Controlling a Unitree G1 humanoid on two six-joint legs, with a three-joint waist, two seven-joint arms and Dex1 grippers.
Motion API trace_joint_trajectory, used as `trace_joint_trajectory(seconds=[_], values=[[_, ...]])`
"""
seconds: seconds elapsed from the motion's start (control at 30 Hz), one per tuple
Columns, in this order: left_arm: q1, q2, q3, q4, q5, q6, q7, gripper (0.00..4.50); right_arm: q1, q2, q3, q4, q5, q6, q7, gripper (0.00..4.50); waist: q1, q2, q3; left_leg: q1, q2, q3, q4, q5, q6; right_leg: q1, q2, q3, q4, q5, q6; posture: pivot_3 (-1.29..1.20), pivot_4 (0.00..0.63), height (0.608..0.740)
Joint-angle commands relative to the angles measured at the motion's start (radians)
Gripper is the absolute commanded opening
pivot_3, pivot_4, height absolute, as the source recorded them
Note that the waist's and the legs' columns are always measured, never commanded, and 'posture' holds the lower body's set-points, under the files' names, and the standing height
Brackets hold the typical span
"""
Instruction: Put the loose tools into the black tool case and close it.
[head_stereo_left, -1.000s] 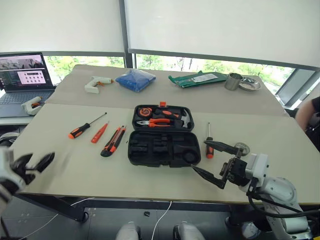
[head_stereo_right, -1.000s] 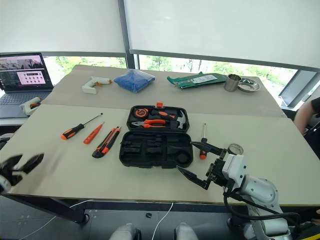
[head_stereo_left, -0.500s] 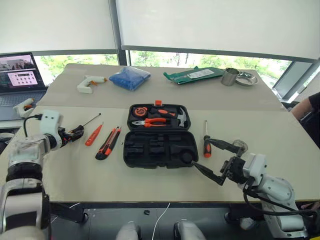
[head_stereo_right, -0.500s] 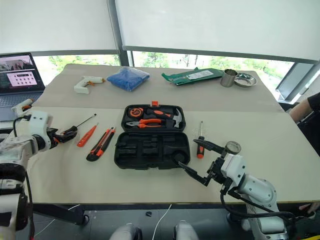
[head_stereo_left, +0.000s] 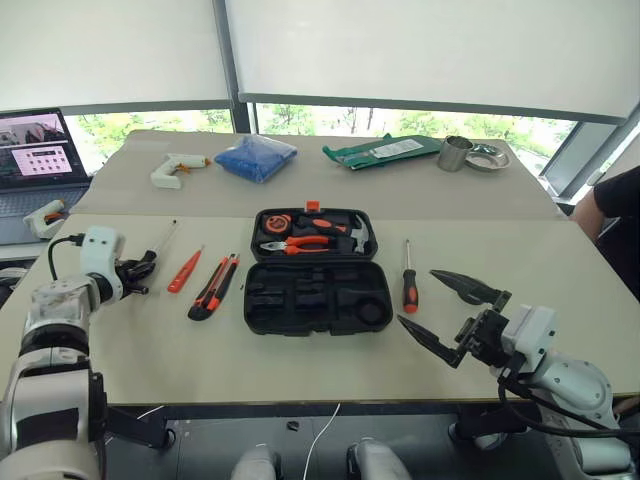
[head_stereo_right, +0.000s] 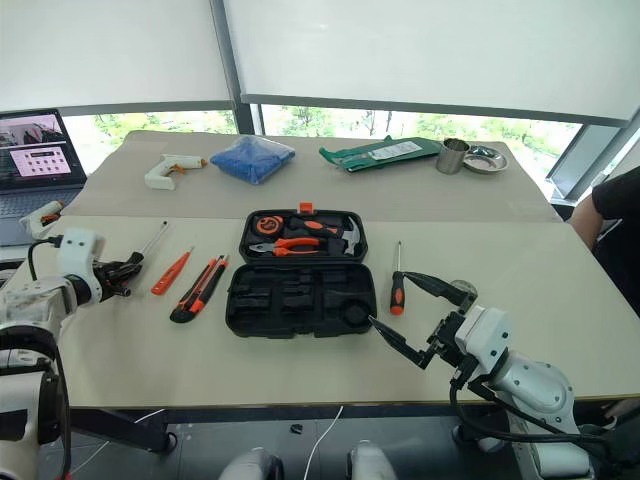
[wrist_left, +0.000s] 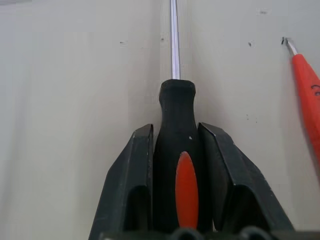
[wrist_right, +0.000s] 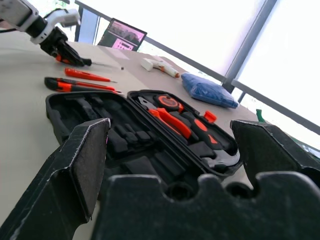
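Gripping the black-and-orange handle of a long screwdriver (wrist_left: 176, 150) at the left edge of the table (head_stereo_left: 300, 375): left gripper (head_stereo_left: 142, 270), fingers (wrist_left: 131, 175) pressed on both sides of the handle, steel shaft pointing away across the tabletop. Just right of it, lying loose: a slim orange screwdriver (head_stereo_left: 186, 270), then the orange-black utility knife (head_stereo_left: 213, 287), side by side and near the case's left side. Further back on the left: a laptop (head_stereo_left: 32, 160), a white glue gun (head_stereo_left: 176, 168), a blue bag (head_stereo_left: 256, 157). In the middle: black tool case (head_stereo_left: 316, 296) wide open and flat, lid half holding orange-handled pliers (head_stereo_left: 297, 243) and a hammer (head_stereo_left: 352, 235), near half with bare moulded slots. Just right of the case: a third screwdriver (head_stereo_left: 408, 277), lying clear. Behind, a green pouch (head_stereo_left: 384, 150), a metal cup (head_stereo_left: 454, 153), a small dish (head_stereo_left: 486, 157). Hovering at the near right, jaws spread wide and holding nothing: right gripper (head_stereo_left: 438, 314), close to that third screwdriver, not touching it. At the far right edge, a person's dark sleeve (head_stereo_left: 612, 215).
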Motion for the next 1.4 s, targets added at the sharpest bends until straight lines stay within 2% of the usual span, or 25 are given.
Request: trace_joint_trajectory(seconds=[0.03,0.1,0.17,0.2,0.27,0.33,0.43,0.53,0.63,0.9,1.2,1.27,1.4], values=[[-0.001,0.014,0.085,-0.158,-0.109,-0.142,-0.152,0.89,-0.012,-0.011,-0.024,-0.053,0.027,0.014,-0.008,4.5,0.006,-0.002,0.001,-0.001,0.0,0.0,0.0,0.0,0.0,0.0,0.0,0.0,0.0,0.0,0.0,0.0,0.15,0.74],[0.054,0.002,0.018,-0.353,-0.131,-0.13,-0.305,0.89,-0.006,-0.045,-0.038,-0.057,0.056,0.036,0.029,4.5,0.016,-0.001,0.001,-0.003,-0.001,-0.001,0.003,0.0,0.0,0.0,-0.002,-0.003,0.0,0.0,0.0,0.0,0.15,0.74],[0.108,-0.006,-0.084,-0.601,-0.174,-0.031,-0.453,0.89,0.026,-0.165,-0.051,-0.05,0.083,0.094,0.153,4.5,0.021,-0.001,0.001,-0.004,-0.002,0.0,0.004,-0.001,0.001,0.0,-0.004,-0.003,-0.001,0.0,0.001,0.0,0.15,0.74],[0.129,-0.004,-0.137,-0.695,-0.18,-0.003,-0.507,0.89,0.018,-0.192,-0.069,-0.039,0.106,0.122,0.17,4.5,0.029,0.003,0.002,-0.005,-0.002,0.0,0.005,-0.001,0.002,0.0,-0.005,-0.003,-0.001,0.0,0.002,0.0,0.15,0.74],[0.145,-0.006,-0.225,-0.836,-0.168,0.074,-0.547,0.89,-0.02,-0.238,-0.087,-0.011,0.137,0.144,0.192,4.5,0.032,0.002,0.002,-0.009,-0.002,-0.001,0.013,-0.005,0.007,0.002,-0.006,-0.003,-0.002,0.001,0.006,0.0,0.15,0.74],[0.115,-0.027,-0.337,-0.889,-0.053,0.077,-0.533,0.89,-0.063,-0.259,-0.095,0.037,0.149,0.15,0.226,4.5,0.028,0.002,0.002,-0.01,-0.003,-0.001,0.017,-0.005,0.008,0.002,-0.005,-0.002,-0.004,0.002,0.008,0.0,0.15,0.74],[0.041,-0.057,-0.49,-0.905,0.159,0.082,-0.442,0.89,-0.108,-0.26,-0.104,0.082,0.158,0.166,0.237,4.5,0.026,0.002,0.002,-0.009,-0.003,-0.002,0.017,-0.004,0.008,0.003,-0.002,0.0,-0.004,0.003,0.007,0.0,0.15,0.74],[-0.014,-0.125,-0.554,-0.909,0.201,0.141,-0.417,0.89,-0.145,-0.255,-0.112,0.096,0.171,0.193,0.226,4.5,0.024,0.003,0.003,-0.009,-0.002,-0.004,0.017,-0.003,0.008,0.002,0.002,0.003,-0.003,0.004,0.006,0.0,0.15,0.74],[-0.056,-0.16,-0.601,-0.824,0.279,0.084,-0.391,0.89,-0.176,-0.255,-0.123,0.102,0.178,0.217,0.218,4.5,0.022,0.003,0.003,-0.009,-0.002,-0.004,0.018,-0.003,0.008,0.001,0.003,0.003,-0.002,0.004,0.006,0.0,0.15,0.74],[-0.111,-0.181,-0.616,-0.691,0.325,0.051,-0.389,0.89,-0.185,-0.245,-0.146,0.059,0.187,0.263,0.189,4.5,0.019,0.003,0.003,-0.011,-0.002,-0.005,0.017,-0.003,0.008,0.0,0.003,0.004,-0.003,0.004,0.006,0.0,0.15,0.74],[-0.16,-0.246,-0.634,-0.59,0.365,-0.024,-0.37,0.89,-0.152,-0.207,-0.138,-0.011,0.195,0.31,0.142,4.5,0.027,0.003,0.003,-0.012,-0.002,-0.005,0.018,-0.003,0.008,0.0,0.003,0.004,-0.003,0.004,0.007,0.0,0.15,0.74],[-0.158,-0.27,-0.609,-0.586,0.342,-0.037,-0.356,1.9,-0.149,-0.204,-0.136,-0.02,0.195,0.318,0.139,4.5,0.027,0.003,0.003,-0.012,-0.002,-0.005,0.018,-0.003,0.008,0.0,0.003,0.004,-0.003,0.004,0.007,0.0,0.15,0.74],[-0.128,-0.325,-0.508,-0.629,0.215,-0.1,-0.35,3.17,-0.132,-0.198,-0.14,-0.043,0.204,0.342,0.132,4.5,0.027,0.003,0.003,-0.012,-0.002,-0.005,0.018,-0.003,0.008,-0.001,0.003,0.004,-0.003,0.004,0.007,0.0,0.15,0.74]])
